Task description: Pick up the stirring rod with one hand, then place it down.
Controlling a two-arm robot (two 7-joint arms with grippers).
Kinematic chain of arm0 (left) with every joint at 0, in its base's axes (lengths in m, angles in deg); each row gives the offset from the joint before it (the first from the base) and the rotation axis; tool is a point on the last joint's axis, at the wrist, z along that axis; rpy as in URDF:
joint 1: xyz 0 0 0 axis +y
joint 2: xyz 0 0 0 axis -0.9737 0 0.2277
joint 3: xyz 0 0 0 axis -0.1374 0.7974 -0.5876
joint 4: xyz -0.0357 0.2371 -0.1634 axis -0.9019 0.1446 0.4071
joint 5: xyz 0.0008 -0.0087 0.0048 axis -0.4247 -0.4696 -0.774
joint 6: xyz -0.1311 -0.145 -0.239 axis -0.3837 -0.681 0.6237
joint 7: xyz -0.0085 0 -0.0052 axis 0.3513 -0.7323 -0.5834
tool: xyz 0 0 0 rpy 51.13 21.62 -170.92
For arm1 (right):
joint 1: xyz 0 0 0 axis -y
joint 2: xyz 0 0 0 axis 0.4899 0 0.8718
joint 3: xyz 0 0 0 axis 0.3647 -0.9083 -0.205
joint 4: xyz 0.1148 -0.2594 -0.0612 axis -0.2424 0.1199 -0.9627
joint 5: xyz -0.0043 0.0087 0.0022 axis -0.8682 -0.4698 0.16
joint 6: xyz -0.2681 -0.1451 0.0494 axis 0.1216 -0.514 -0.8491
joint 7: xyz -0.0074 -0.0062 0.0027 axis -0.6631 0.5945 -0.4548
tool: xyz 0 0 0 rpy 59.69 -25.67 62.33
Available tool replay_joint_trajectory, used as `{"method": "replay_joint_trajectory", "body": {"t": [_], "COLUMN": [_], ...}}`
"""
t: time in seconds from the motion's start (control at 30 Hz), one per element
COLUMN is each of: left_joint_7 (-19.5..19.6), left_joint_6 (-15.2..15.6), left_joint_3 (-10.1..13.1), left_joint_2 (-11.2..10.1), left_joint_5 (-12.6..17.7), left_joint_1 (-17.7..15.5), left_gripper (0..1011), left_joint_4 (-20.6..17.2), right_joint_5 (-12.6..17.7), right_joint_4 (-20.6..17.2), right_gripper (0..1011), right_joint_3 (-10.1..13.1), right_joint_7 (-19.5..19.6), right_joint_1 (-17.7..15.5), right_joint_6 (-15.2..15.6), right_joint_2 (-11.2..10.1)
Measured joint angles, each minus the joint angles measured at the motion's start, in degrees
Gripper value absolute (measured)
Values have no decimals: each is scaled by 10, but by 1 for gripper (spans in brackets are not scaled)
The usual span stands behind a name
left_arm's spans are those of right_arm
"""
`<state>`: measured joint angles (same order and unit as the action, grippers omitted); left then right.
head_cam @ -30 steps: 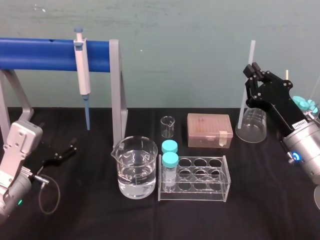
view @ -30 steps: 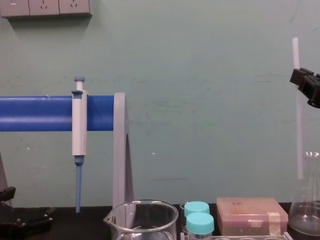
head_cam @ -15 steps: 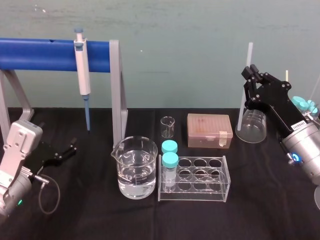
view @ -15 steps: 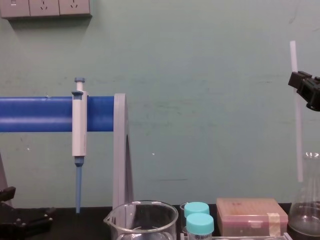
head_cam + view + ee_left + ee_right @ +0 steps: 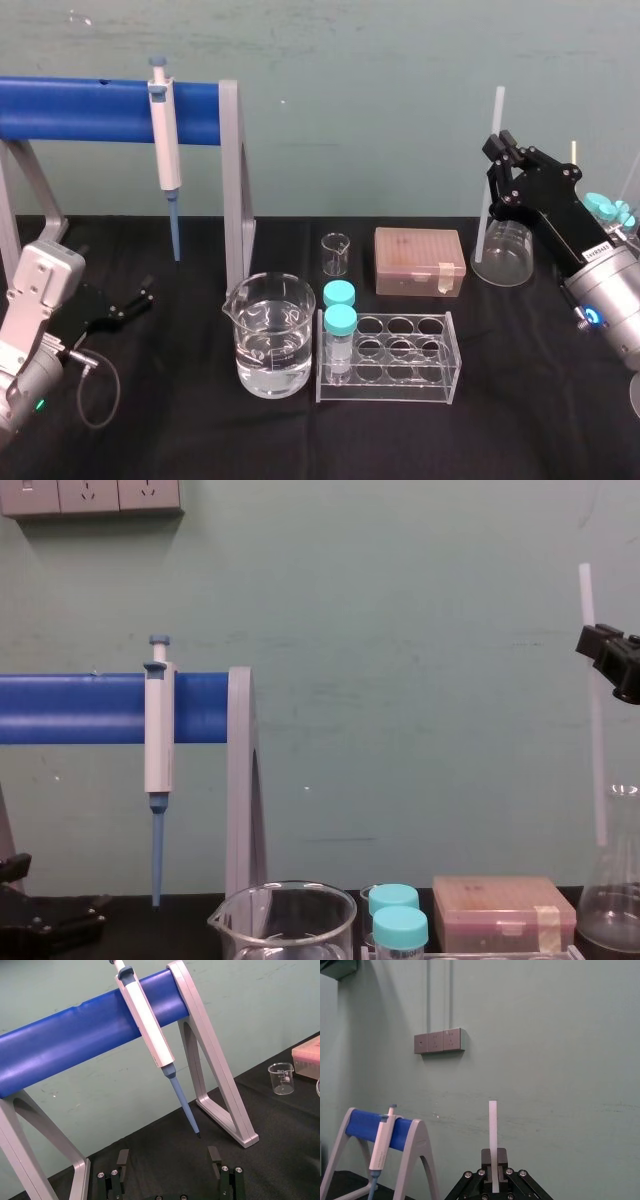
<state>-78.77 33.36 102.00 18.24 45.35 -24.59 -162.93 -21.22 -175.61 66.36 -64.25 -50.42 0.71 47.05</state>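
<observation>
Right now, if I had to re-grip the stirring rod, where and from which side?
Upper shaft, where the right gripper clamps the stirring rod. It stands near upright, lower end by the flask, so come in level from the robot's side, jaws across the shaft. Left gripper parked open at left.

The left arm (image 5: pixel 40 290) is wearing a light grey, boxy shell. A small green light (image 5: pixel 40 405) is glowing low on it, and a grey cable (image 5: pixel 98 395) is looping out from a metal plug. The left hand (image 5: pixel 168 1157) is showing black angular fingers studded with silver screws (image 5: pixel 111 1173). The right arm (image 5: pixel 612 305) is showing a rounded, silvery grey casing with a blue ring light (image 5: pixel 594 316) shining on it. The right hand (image 5: pixel 500 150) is showing black, boxy linkages and is bearing a white printed label (image 5: pixel 597 248).
</observation>
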Motion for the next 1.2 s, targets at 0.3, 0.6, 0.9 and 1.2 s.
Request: {"method": "replay_joint_trajectory", "body": {"t": [0.3,0.6,0.9,1.2], "left_joint_7": [0,0,0,0], "left_joint_6": [0,0,0,0], "left_joint_3": [0,0,0,0], "left_joint_2": [0,0,0,0], "left_joint_5": [0,0,0,0], "left_joint_1": [0,0,0,0], "left_gripper": [1000,1000,1000,1000], "left_joint_4": [0,0,0,0], "right_joint_5": [1,0,-1,16], "right_joint_4": [-1,-2,-3,12], "right_gripper": [67,66,66,66], "right_joint_3": [0,0,-1,-12], "right_joint_7": [-1,-1,-2,-38], "right_joint_1": [-1,-2,-4,9], "right_joint_6": [1,2,2,10], "right_joint_2": [-2,-3,-5,-20]}}
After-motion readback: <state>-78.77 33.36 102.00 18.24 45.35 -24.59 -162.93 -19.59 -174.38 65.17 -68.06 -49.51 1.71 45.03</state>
